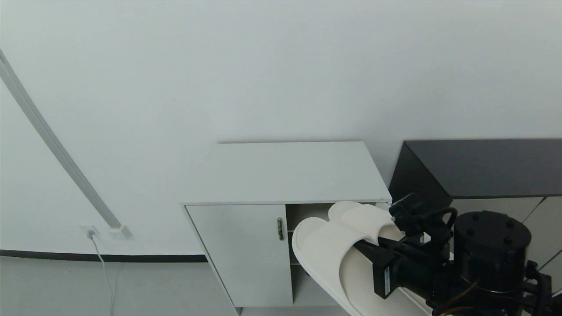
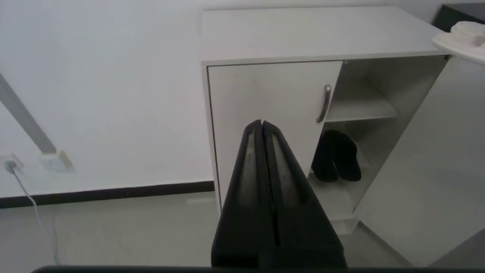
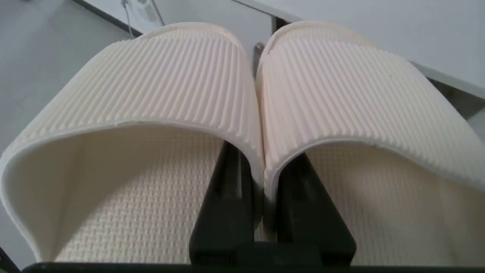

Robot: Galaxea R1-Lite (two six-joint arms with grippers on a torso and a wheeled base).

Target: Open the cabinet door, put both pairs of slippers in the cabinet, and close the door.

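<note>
Closest in, the right gripper is clamped on the touching inner walls of a pair of cream ribbed slippers, one finger inside each, holding them side by side with toes toward the white cabinet, just before its open right half. The left gripper holds nothing, its fingers pressed together and pointed at the cabinet's closed left door. Farther in, a pair of black slippers sits on the lower level under a shelf, the right door stands swung open, and a black cabinet stands beside against the wall.
</note>
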